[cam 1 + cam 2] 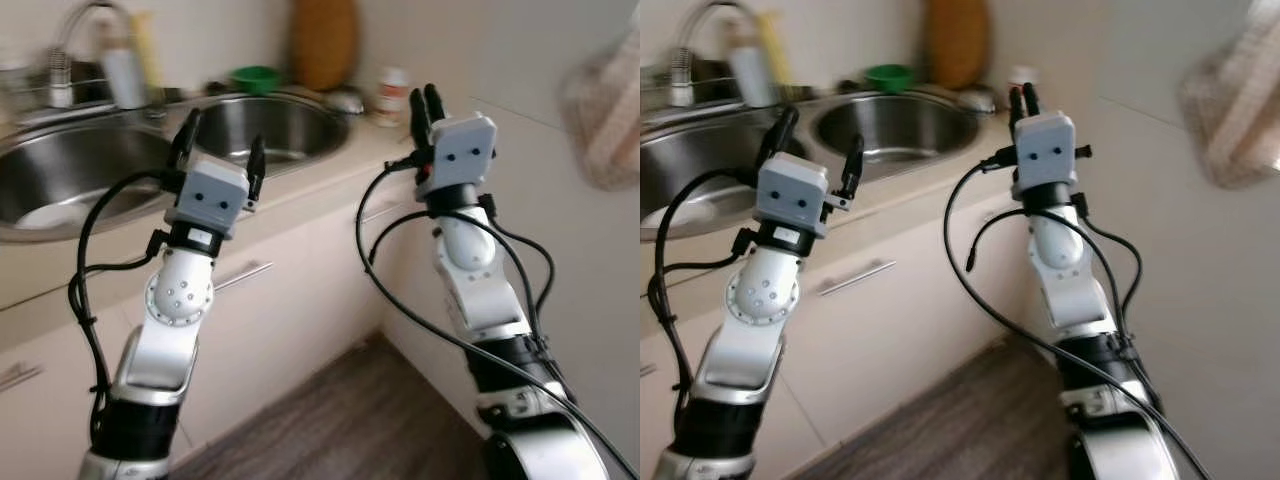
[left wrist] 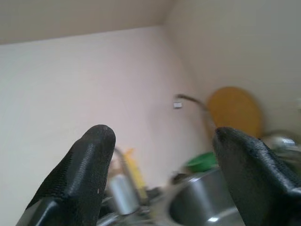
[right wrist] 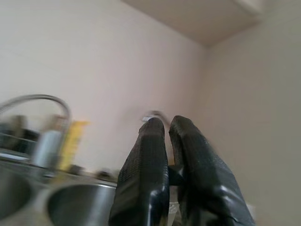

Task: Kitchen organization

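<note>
The left gripper [image 1: 218, 150] hovers with jaws wide over the sink [image 1: 60, 180] rim; behind stands a grey bottle [image 1: 122, 72], probably light, slick, best taken mid-body. Further right sit a green bowl [image 1: 254, 77] and small jar [image 1: 392, 95] on the beige counter [image 1: 330, 165], and the right gripper [image 1: 427, 105] has fingers pressed together, empty, in a pale-walled kitchen corner.

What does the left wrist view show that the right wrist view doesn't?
Left wrist view: the left pincer open, a green bowl and a round orange board behind the sink. Right wrist view: the right pincer shut, fingers pressed together. Both: the round steel sink basin, a yellow bottle and the pale wall.
</note>
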